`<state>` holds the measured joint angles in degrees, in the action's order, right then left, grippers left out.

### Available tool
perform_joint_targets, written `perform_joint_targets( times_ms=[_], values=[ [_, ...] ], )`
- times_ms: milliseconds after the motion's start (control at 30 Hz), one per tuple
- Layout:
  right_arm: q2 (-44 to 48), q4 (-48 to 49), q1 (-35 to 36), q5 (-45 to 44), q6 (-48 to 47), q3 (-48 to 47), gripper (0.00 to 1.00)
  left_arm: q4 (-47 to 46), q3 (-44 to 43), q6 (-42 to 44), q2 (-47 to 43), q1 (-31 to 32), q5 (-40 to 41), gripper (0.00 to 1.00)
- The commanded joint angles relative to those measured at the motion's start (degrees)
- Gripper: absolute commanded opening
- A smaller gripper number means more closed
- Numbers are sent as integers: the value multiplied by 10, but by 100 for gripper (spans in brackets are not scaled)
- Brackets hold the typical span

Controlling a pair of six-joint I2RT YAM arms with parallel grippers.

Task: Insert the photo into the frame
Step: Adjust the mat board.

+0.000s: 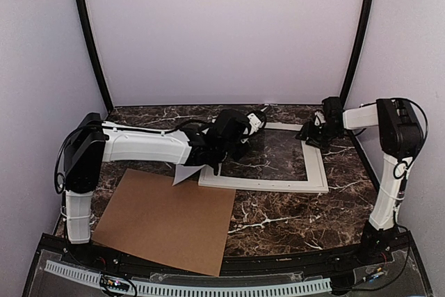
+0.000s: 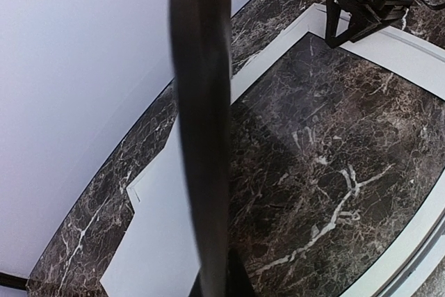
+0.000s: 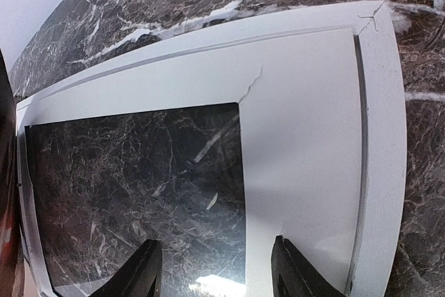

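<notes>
Lowering the photo [image 2: 201, 102], pinched edge-on in the left gripper [image 1: 222, 147], should go slowly and flat into the frame [image 1: 278, 184] beneath; the right gripper [image 3: 219, 276] hovers spread open above its corner.

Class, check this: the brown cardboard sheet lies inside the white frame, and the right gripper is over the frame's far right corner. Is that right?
Not quite. The top external view shows the brown cardboard sheet outside the white frame, on the near left of the table. The right gripper is over the frame's far right corner, as stated.
</notes>
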<state>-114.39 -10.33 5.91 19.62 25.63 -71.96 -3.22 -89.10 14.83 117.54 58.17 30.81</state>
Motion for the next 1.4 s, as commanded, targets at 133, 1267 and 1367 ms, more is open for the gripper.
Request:
perform_joint_targets(
  times_ms=[133, 1267, 1367],
  values=[
    [34, -6, 11, 39, -29, 4, 55, -9, -10, 5, -41, -12, 11, 0],
    [-181, 46, 78, 62, -4, -243, 59, -1, -6, 4, -45, -21, 8, 0],
    [-173, 53, 81, 62, -5, -221, 58, -2, -6, 3, -45, -21, 8, 0]
  ],
)
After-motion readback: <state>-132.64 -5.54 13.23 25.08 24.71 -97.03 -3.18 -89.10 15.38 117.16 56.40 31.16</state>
